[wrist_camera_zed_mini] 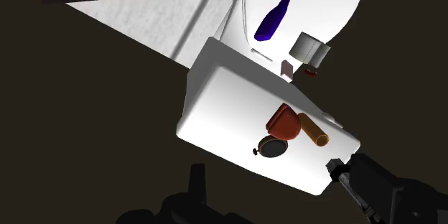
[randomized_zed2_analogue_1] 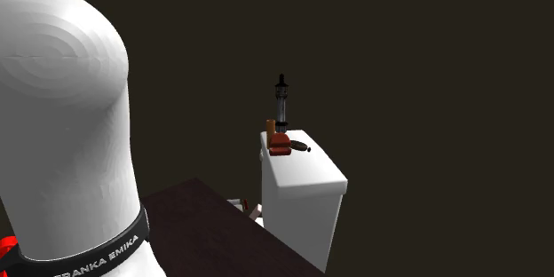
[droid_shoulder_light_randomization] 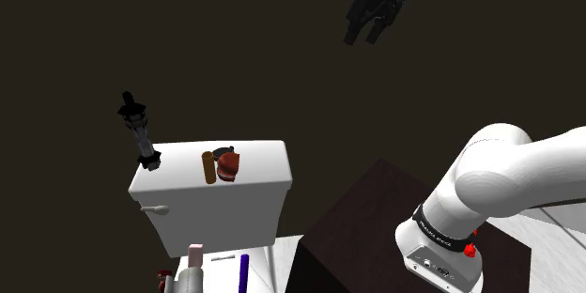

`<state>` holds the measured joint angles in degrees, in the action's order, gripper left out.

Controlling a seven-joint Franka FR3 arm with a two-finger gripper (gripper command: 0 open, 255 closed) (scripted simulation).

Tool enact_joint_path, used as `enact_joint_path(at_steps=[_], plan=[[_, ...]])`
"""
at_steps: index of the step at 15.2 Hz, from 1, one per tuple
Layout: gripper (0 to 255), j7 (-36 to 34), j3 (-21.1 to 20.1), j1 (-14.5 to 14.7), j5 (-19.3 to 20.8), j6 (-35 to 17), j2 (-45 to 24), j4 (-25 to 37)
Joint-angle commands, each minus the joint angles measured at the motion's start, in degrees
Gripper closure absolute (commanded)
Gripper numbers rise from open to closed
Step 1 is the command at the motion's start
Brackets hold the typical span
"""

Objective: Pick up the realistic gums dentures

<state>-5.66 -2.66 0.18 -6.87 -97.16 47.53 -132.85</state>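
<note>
Dentures (droid_shoulder_light_randomization: 228, 165) rest on white tank (droid_shoulder_light_randomization: 211, 202); arm band (randomized_zed2_analogue_1: 93, 256) reads "FRANKA EMIKA".

Dim, murky render; white cistern (droid_shoulder_light_randomization: 211, 214) brightly lit, faces softly shaded.

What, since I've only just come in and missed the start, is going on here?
A white Franka arm holds its end effector open and empty, high above a white toilet tank. The red dentures it is meant to pick up lie untouched on the tank's lid, beside a brown cylinder and a dark round object. A slim dark bottle stands at one corner. Nothing is grasped yet.
</note>
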Motion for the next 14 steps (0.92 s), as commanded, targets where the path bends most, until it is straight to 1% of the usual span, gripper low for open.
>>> enact_joint_path(at_steps=[1,8,14], plan=[[0,0.00,0.00,0.00,0.00,0.00,0.00,0.00],[0,-3.67,-5.21,0.64,-1.33,-11.63,-7.96,-4.94],[0,-7.24,-9.73,0.74,-1.43,-21.53,-17.59,-6.38]])
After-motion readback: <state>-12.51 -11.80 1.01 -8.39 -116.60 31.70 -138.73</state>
